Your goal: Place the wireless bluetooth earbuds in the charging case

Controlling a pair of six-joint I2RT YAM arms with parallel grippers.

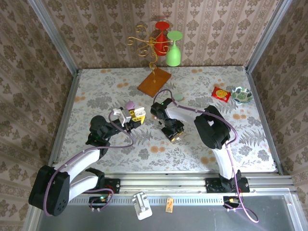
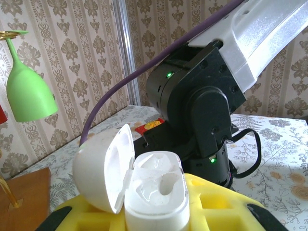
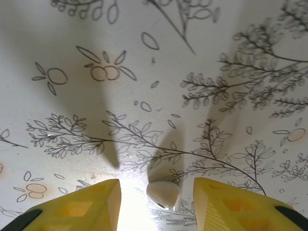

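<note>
Left gripper (image 1: pixel 134 116): clamped on the charging case (image 2: pixel 156 192), and we see it held up off the table.
Case state: the lid (image 2: pixel 103 168) is swung open to 9 o'clock of the body, with the sockets facing up.
Sockets: both look empty to us in the left wrist view, though the glossy white plastic makes that hard to confirm.
Right gripper (image 1: pixel 174 134): down at the tablecloth (image 3: pixel 144 72), at about 3 o'clock of the left gripper in the top view.
Right claw: the jaws stand apart; the yellow fingers (image 3: pixel 96 204) straddle one earbud (image 3: pixel 162 193) with a gap on each side, so nothing is gripped.
Earbud place: lying on the cloth at 6 o'clock in the right wrist view, between the fingertips.
Second earbud: we cannot find it in these views.
Done, as we judge: case picked up, opened and presented; right arm lined up over a bud.
Left to do: close on the bud, lift it, carry it toward 9 o'clock to the case, seat it, then do the same with the other bud.
Progress: early, nothing inserted.
</note>
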